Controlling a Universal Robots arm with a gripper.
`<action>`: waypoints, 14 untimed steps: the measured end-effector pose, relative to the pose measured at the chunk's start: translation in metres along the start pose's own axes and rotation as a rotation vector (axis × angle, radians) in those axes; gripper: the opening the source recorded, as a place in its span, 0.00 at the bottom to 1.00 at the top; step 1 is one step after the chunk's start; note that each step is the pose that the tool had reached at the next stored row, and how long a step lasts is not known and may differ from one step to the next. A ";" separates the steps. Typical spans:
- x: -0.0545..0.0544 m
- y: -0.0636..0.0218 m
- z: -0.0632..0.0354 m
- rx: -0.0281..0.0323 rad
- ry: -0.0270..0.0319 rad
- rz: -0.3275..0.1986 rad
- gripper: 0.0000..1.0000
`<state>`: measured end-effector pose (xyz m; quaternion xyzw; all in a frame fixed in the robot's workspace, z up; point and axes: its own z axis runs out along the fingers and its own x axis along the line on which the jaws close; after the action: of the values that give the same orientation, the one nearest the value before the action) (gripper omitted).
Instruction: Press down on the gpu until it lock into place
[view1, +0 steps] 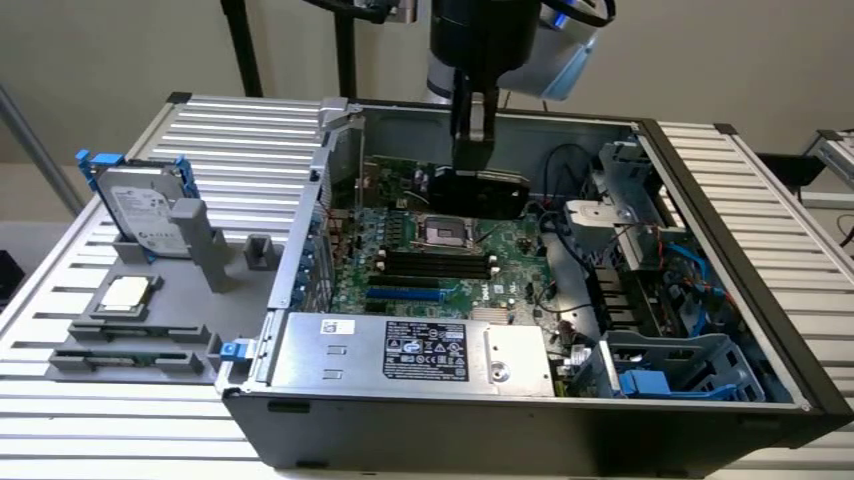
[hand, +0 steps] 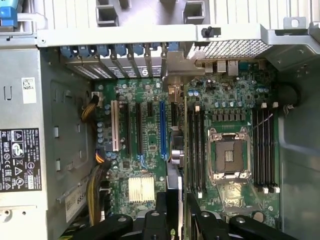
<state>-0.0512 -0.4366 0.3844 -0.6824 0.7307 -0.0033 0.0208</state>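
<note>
The gpu (view1: 478, 192), a small card with a black rounded cooler cover, hangs over the far part of the green motherboard (view1: 514, 255) inside the open computer case. My gripper (view1: 474, 150) comes straight down from above and is shut on the card's top edge. In the wrist view the gpu (hand: 173, 185) is seen edge-on between the black fingers (hand: 150, 225). There it appears between the long blue slot (hand: 162, 130) and the black memory sticks (hand: 194, 145), and its silver bracket (hand: 176, 67) points toward the case's rear slot row. Its lower edge hangs clear above the board, not in a slot.
The case wall (view1: 320, 200) rises at the exterior view's left, and the power supply (view1: 414, 350) fills the near side. The empty CPU socket (hand: 227, 155) lies beside the card. Cables and a drive cage (view1: 667, 370) crowd the exterior view's right. A hard drive (view1: 140, 210) stands outside on the table.
</note>
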 end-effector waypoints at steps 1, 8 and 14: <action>0.001 0.0022 0.0010 0.0036 -0.0008 0.000 0.26; 0.008 0.0110 0.0109 0.0135 -0.0060 0.000 0.26; 0.015 0.0153 0.0215 0.0145 -0.0133 0.000 0.26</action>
<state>-0.0668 -0.4496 0.3620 -0.6824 0.7303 -0.0041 0.0306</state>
